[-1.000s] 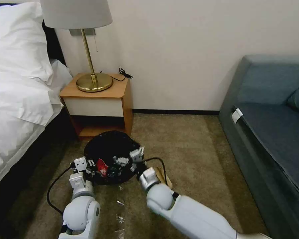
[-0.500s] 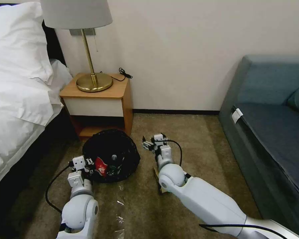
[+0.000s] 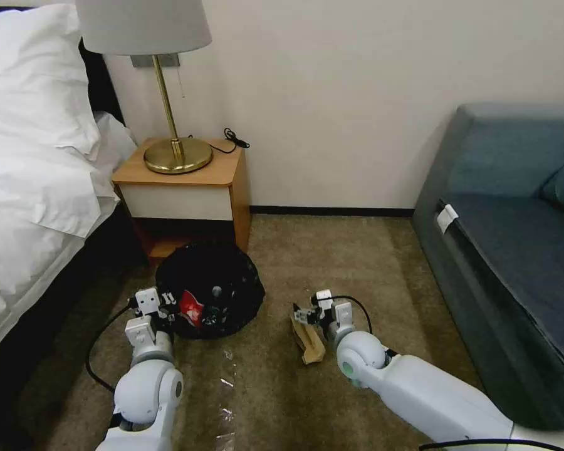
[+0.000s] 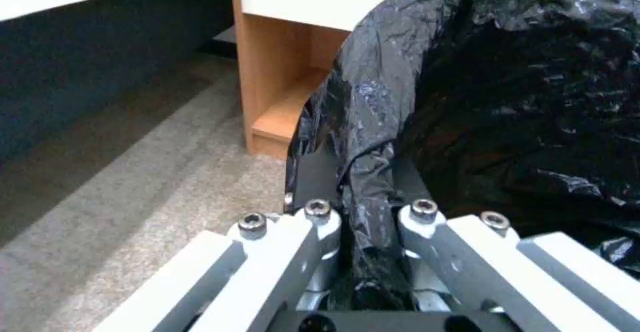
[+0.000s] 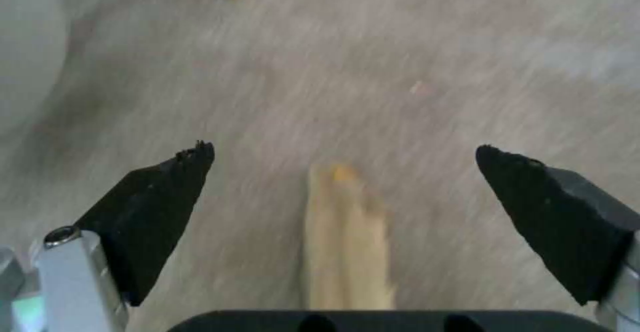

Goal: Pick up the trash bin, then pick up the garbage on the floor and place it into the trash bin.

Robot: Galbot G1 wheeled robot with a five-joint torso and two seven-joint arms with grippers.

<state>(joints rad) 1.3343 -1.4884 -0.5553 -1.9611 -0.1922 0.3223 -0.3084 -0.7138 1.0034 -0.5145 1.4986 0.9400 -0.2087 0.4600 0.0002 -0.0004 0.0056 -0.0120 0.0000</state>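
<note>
Nearest me, my left gripper (image 3: 163, 305) is clenched on the folded rim of the small round bin lined with crinkly black plastic (image 3: 210, 291), pinching the bag edge between its fingers (image 4: 319, 222) in the left wrist view; the bin hangs low, just in front of the wooden nightstand (image 3: 188, 194); inside it I see a red snack packet (image 3: 192, 309) and what looks like a small clear bottle (image 3: 215, 299). To the right, my right gripper (image 3: 308, 313) hovers just above the upper end of the long crumpled piece of brown paper lying on the tan carpet (image 3: 357, 269); its black fingertips (image 5: 167, 192) are spread wide and hold nothing, with the paper (image 5: 343, 242) lying lengthwise between them. To do this well, I judge I should lower straight down until both tips press the carpet on either side of the thin paper, then close gently, since a crumpled paper piece could slip or fold away; I should hold the bin steady meanwhile. The right wrist picture is smeared, so I cannot make out the paper's far edge; some shiny scraps (image 3: 225, 382) lie on the carpet by my left arm, too faint to identify; the bin's white wall is hidden under the bag.
</note>
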